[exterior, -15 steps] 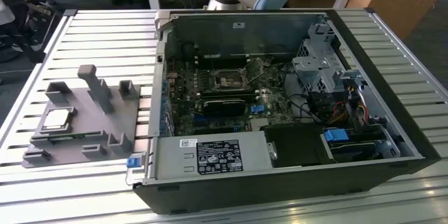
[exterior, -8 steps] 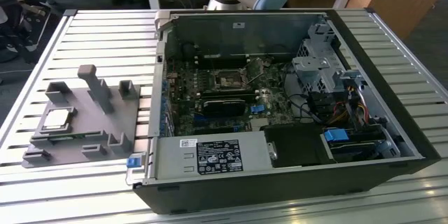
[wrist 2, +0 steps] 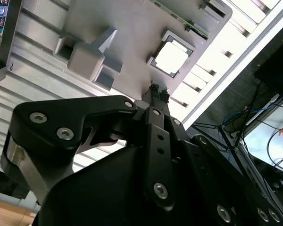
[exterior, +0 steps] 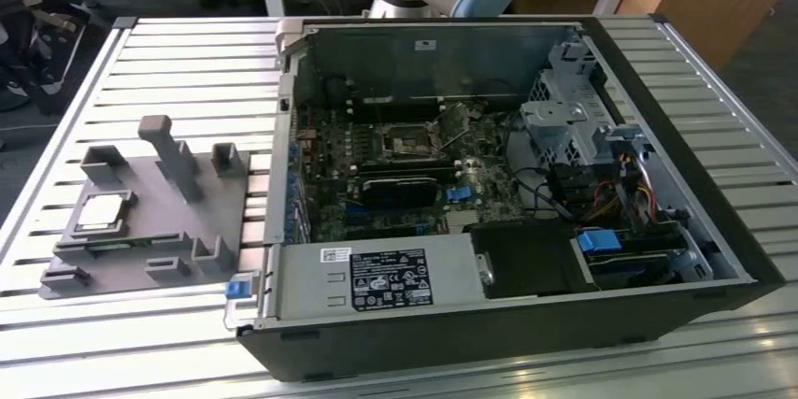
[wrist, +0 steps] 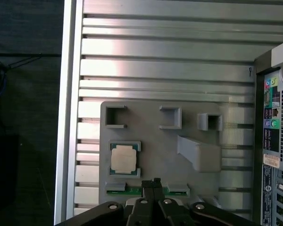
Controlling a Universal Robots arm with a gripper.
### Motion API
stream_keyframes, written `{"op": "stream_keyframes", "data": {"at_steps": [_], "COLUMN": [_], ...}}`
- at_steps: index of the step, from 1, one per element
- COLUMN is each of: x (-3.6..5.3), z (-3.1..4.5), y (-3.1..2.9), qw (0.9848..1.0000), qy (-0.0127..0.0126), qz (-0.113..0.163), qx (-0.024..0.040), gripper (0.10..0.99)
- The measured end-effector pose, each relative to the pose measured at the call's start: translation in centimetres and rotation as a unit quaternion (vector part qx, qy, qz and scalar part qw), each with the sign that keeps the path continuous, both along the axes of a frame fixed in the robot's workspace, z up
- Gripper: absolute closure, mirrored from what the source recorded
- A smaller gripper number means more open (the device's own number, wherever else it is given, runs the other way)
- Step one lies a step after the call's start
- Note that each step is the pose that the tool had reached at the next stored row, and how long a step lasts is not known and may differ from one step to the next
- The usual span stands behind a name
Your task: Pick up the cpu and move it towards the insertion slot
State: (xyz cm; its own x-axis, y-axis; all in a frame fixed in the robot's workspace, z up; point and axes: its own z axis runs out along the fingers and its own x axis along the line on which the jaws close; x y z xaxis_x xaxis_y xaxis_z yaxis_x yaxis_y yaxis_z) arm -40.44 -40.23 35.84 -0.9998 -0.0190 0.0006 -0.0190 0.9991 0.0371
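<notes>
The cpu (exterior: 103,212) is a silvery square chip lying flat in a recess of the grey fixture plate (exterior: 149,184) on the exterior view's left. Both wrist views look down on the cpu (wrist 2: 171,59) (wrist: 123,158) from well above. My gripper (wrist 2: 155,92) (wrist: 153,182) hangs high over the fixture, a little to one side of the chip, with its thin fingertips pressed together and nothing between them. The insertion slot (exterior: 409,144), a silver frame around a dark centre, sits on the motherboard inside the opened computer case (exterior: 735,259).
The fixture carries upright grey blocks and a tall post (exterior: 175,151). A green board strip (wrist: 132,190) lies in it beside the chip. The case's side wall (exterior: 284,137) rises between fixture and motherboard. The slatted metal table (exterior: 187,53) ends near the fixture's outer side.
</notes>
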Motion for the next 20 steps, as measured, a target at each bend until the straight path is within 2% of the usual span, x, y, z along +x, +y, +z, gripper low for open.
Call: {"op": "stream_keyframes", "data": {"at_steps": [20], "x": [-0.4], "z": [-0.59], "y": [-0.14], "qw": [1.0], "qy": [-0.0001], "qz": [0.0], "qx": [0.0], "gripper": [0.98]}}
